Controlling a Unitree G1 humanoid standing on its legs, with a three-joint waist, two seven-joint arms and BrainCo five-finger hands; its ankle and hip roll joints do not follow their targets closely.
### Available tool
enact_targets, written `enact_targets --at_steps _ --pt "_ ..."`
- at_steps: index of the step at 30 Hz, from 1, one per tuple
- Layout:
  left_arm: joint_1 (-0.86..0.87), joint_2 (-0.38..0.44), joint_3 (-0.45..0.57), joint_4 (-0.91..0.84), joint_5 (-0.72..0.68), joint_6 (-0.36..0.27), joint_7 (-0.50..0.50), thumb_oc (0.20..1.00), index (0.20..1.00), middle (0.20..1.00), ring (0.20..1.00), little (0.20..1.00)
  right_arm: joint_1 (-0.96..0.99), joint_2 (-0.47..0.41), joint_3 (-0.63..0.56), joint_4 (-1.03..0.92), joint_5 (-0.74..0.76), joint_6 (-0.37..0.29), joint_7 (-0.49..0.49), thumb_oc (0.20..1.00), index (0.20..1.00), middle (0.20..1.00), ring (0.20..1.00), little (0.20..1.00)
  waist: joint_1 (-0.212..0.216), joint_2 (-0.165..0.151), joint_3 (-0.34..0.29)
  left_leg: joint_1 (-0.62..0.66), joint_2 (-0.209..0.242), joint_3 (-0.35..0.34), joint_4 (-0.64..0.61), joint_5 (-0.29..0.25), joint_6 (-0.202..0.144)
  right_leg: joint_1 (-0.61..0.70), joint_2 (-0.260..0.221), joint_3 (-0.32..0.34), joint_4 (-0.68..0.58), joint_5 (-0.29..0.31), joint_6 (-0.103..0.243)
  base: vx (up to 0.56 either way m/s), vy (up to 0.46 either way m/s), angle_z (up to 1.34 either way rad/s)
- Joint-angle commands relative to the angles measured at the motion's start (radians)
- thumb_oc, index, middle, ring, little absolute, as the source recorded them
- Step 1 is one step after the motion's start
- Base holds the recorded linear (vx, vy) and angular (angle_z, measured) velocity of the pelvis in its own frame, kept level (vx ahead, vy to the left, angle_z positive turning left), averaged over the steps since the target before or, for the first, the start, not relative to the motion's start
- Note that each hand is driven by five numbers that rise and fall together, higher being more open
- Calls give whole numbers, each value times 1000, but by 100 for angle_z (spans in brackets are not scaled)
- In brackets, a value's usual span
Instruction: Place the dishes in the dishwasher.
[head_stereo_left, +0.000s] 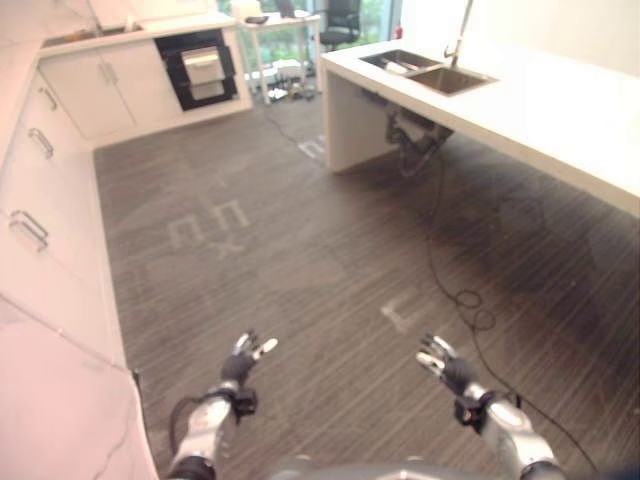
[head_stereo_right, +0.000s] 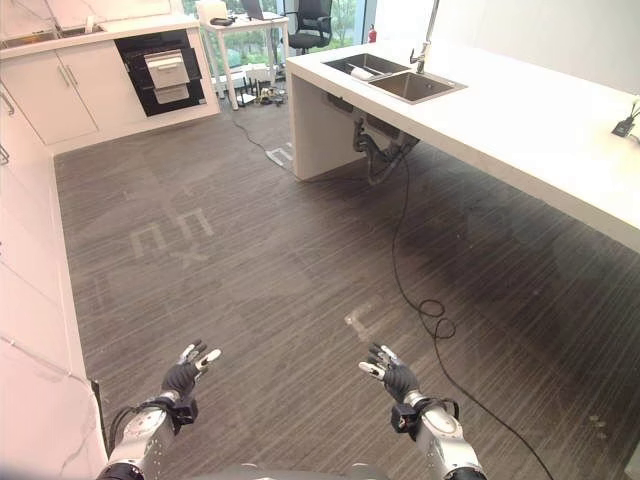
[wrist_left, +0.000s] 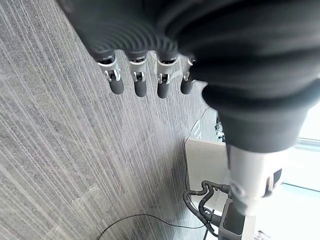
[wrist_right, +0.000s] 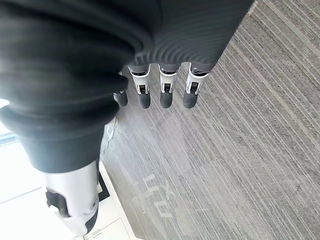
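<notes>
Hovering empty: left hand (head_stereo_left: 243, 360), right hand (head_stereo_left: 443, 366), fingers relaxed | dishes (head_stereo_right: 362, 72) in sink (head_stereo_right: 395, 78), well apart

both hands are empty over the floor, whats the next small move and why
Probably walk forward toward the sink at the far end of the white counter. The left hand and right hand hang open over bare dark floor with nothing within reach, while something pale lies in the sink's far basin, possibly a dish. Closing that gap likely comes before any grasp.
</notes>
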Motion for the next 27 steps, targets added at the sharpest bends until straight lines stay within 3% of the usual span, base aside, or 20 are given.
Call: enact_targets --at_steps 1,23,27 --pt "-10 25 11 -64 -17 -23 -9 1000 1000 1000 1000 1000 -4 -20 -9 -74 -19 -24 -9 1000 1000 1000 1000 1000 -3 -3 -3 -2 9 37 20 -48 -32 -2 -42 -31 -32 72 90 0 0 0" --pt "26 25 81 -189 -87 -22 -5 1000 1000 1000 1000 1000 27 -34 -57 -203 -77 -46 -28 1000 1000 1000 1000 1000 2 -6 13 -2 10 23 20 -41 -37 8 -43 -47 -32 68 86 0 0 0" --pt "34 21 94 -200 -98 -27 -9 1000 1000 1000 1000 1000 37 -20 -56 -212 -91 -44 -24 1000 1000 1000 1000 1000 1 -6 17 -3 -3 -11 20 -39 -34 11 -34 -33 -32 67 83 43 -55 2"
